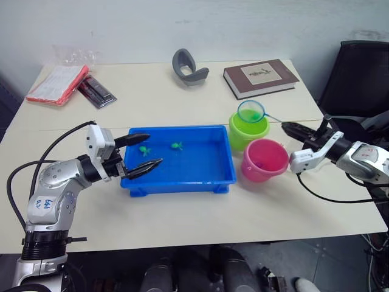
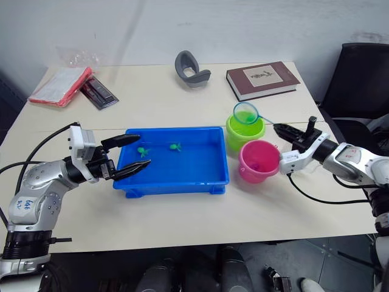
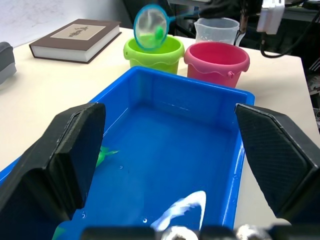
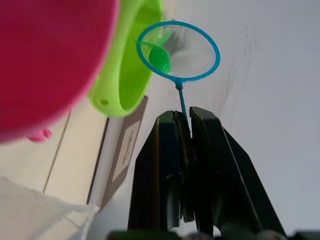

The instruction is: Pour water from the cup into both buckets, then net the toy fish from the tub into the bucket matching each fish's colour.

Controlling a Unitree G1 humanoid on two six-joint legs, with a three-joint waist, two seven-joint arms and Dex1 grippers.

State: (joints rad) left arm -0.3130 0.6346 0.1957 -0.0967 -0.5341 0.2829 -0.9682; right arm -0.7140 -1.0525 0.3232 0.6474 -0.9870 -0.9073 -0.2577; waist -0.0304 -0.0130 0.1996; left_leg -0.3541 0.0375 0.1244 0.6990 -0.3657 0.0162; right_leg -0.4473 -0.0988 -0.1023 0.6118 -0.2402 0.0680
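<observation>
silver arms, black claws, cables

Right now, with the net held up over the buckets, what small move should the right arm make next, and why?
Probably tip the small blue-rimmed mesh net over so it empties into the lime green plastic bucket. The right end effector is shut on the net's thin handle, a green toy fish sits in the mesh, and the hoop hangs just above the matching green bucket, not the pink plastic bucket.

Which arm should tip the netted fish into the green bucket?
Right. Its gripper is shut on the net, which holds a green fish right above the green bucket.
</observation>
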